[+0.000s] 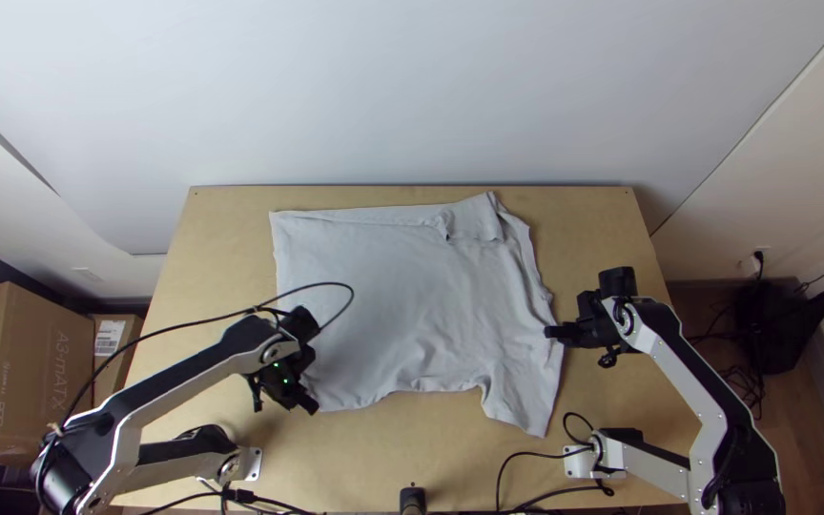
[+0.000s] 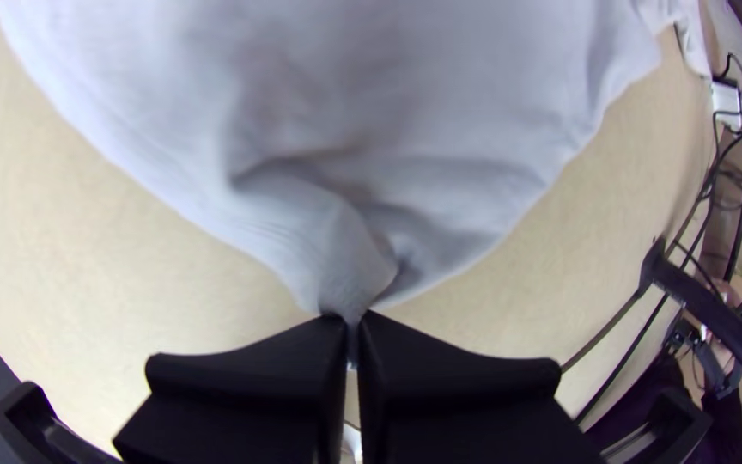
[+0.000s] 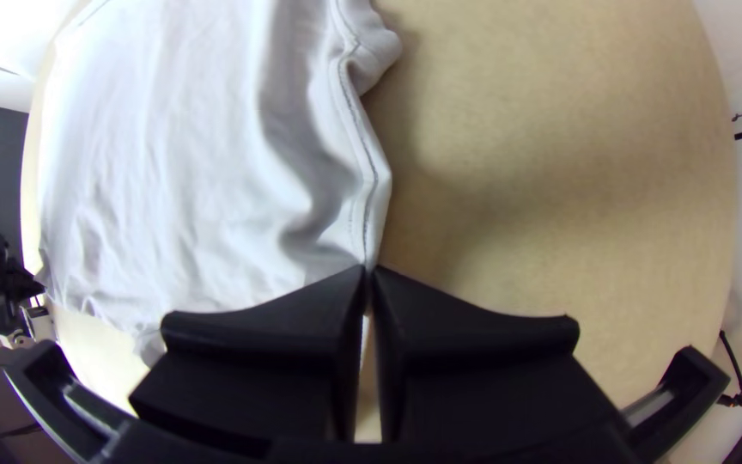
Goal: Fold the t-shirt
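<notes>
The pale grey t-shirt (image 1: 402, 305) lies mostly spread on the table, its upper right part folded over near the far edge and a sleeve pointing toward the near side. At its near left corner is my left gripper (image 1: 309, 401); in the left wrist view that gripper (image 2: 352, 322) is shut on a bunched corner of the shirt (image 2: 440, 103). On the shirt's right edge sits my right gripper (image 1: 550, 333). The right wrist view has this gripper (image 3: 367, 275) shut on the seamed edge of the shirt (image 3: 191, 155).
Bare wood of the table (image 1: 612, 229) borders the shirt. Black cables (image 1: 536, 456) run along the near edge beside the right arm's base. A cardboard box (image 1: 26, 367) stands off the table at the left.
</notes>
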Controlling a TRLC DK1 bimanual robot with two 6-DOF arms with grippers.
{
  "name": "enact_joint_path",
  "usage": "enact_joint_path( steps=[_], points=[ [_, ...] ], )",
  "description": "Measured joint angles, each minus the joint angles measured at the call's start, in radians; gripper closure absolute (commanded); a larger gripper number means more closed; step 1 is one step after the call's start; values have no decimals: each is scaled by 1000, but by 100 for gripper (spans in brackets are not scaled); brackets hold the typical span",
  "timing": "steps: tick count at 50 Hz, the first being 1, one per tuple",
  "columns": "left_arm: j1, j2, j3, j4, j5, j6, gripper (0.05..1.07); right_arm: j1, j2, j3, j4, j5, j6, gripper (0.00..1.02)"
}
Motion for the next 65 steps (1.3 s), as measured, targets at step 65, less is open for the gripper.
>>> enact_joint_path(
  steps=[65],
  points=[
    [600, -5, 802, 355, -215, -55, 105, 11, -23, 719, 294, -118, 82, 100]
  ],
)
